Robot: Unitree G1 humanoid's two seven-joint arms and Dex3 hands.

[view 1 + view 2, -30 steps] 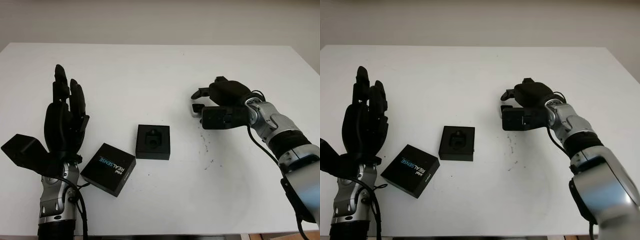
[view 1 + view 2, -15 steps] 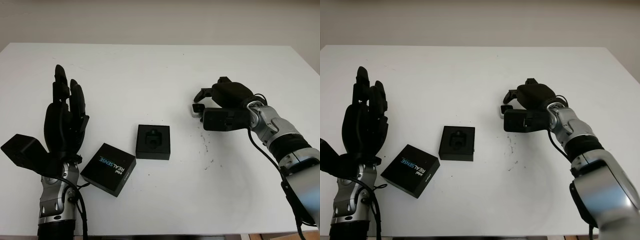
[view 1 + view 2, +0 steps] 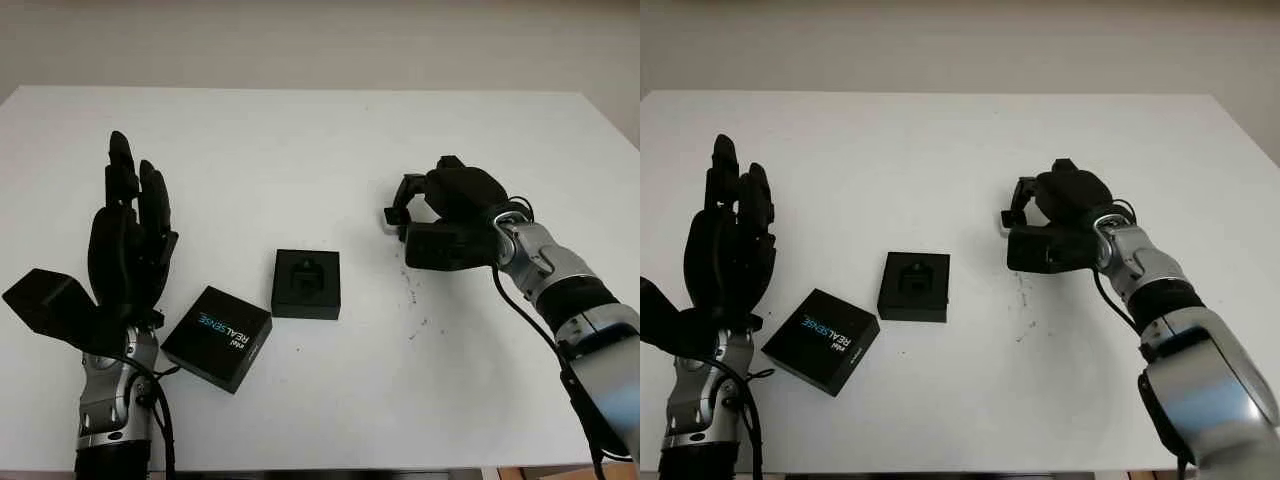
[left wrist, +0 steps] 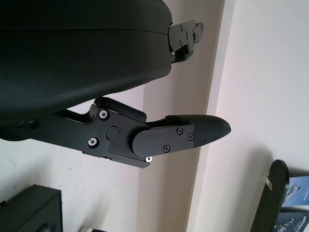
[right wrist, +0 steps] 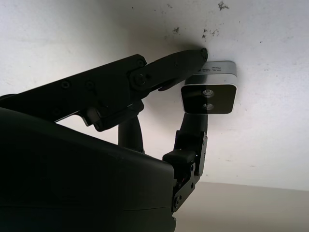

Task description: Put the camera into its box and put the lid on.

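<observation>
The small silver camera (image 5: 209, 93) lies on the white table right of centre, pinched between the fingers (image 5: 159, 67) of my right hand (image 3: 402, 212), which is curled over it. From the head, just a sliver of the camera (image 3: 1006, 218) peeks out at the hand's left edge. At the table's middle sits the open black box (image 3: 306, 283) with its moulded insert showing. Its lid (image 3: 217, 338), printed REALSENSE, lies flat to the box's left and nearer me. My left hand (image 3: 130, 230) stands upright and open above the table's left side, holding nothing.
The white table (image 3: 300, 150) stretches bare toward the far edge. Small dark specks (image 3: 412, 295) mark the surface just below the right hand. A black bracket (image 3: 45, 305) on the left forearm juts out at the lower left.
The right hand has shifted slightly right and toward me while its fingers closed around the camera, covering more of it. The left hand, box and lid have not moved.
</observation>
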